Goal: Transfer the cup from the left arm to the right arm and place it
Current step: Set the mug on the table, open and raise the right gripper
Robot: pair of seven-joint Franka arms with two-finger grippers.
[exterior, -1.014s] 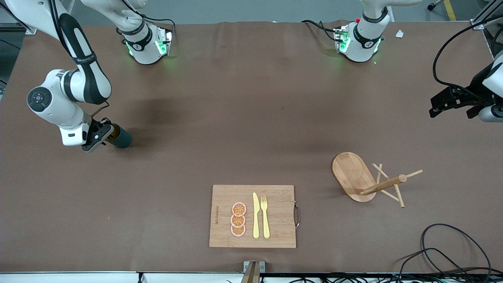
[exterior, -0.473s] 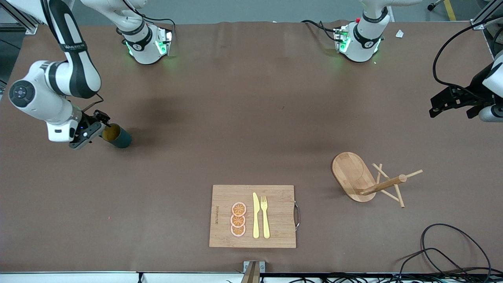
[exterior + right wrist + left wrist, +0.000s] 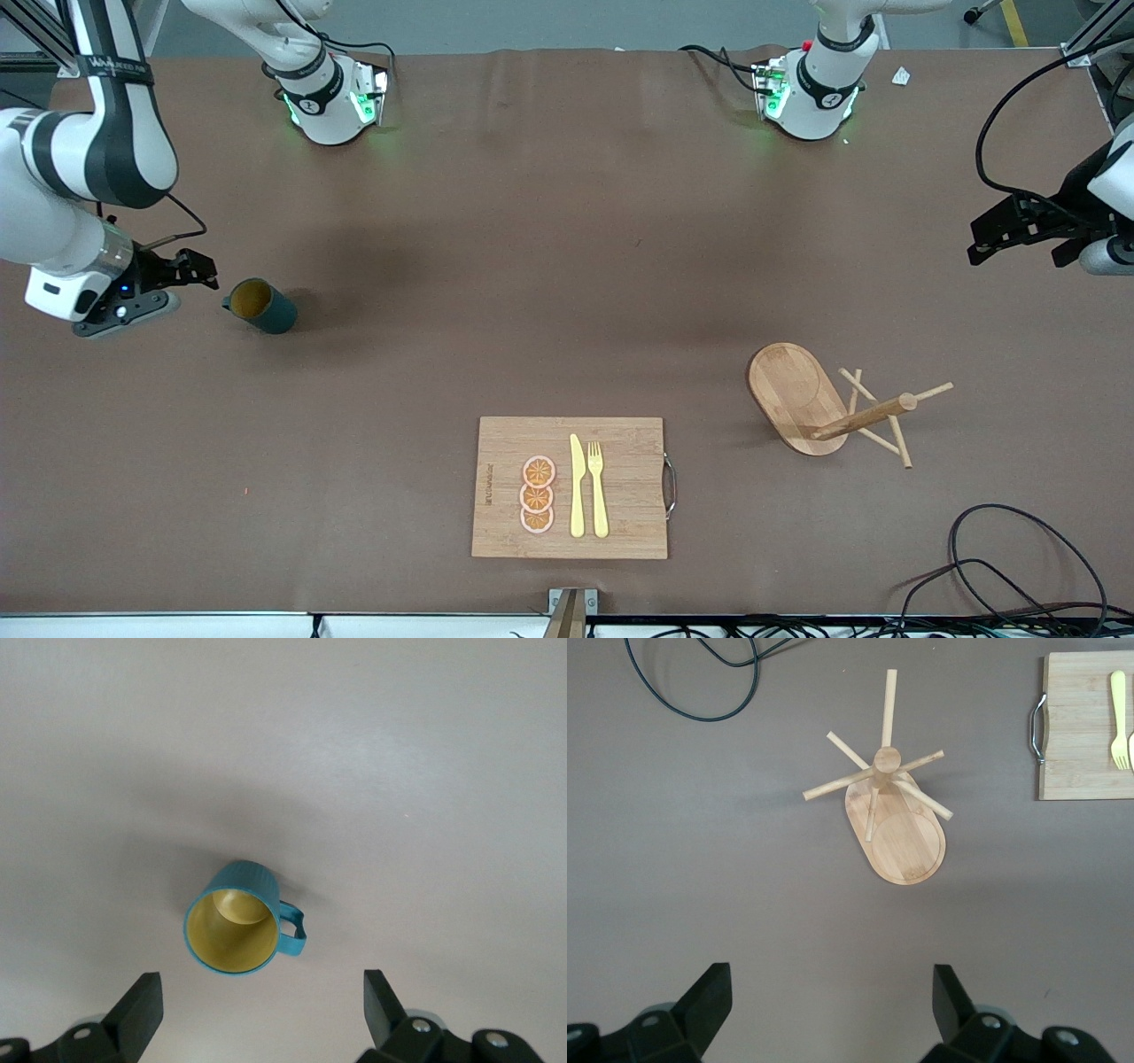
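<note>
- The cup [image 3: 260, 306] stood upright on the table [image 3: 532, 266] at the left middle of the front view, toward the right arm's end, touched by nothing.
- The right gripper [image 3: 182, 279] hung just beside the cup at the frame's left edge, its jaws spread wide and empty; the right wrist view showed the cup [image 3: 237, 928] apart from both fingers [image 3: 137, 1010].
- The left gripper [image 3: 1019, 232] waited at the right edge of the frame, jaws wide and empty, above the wooden mug rack [image 3: 897, 811].
- A cutting board [image 3: 571, 487] lay at lower centre.
</note>
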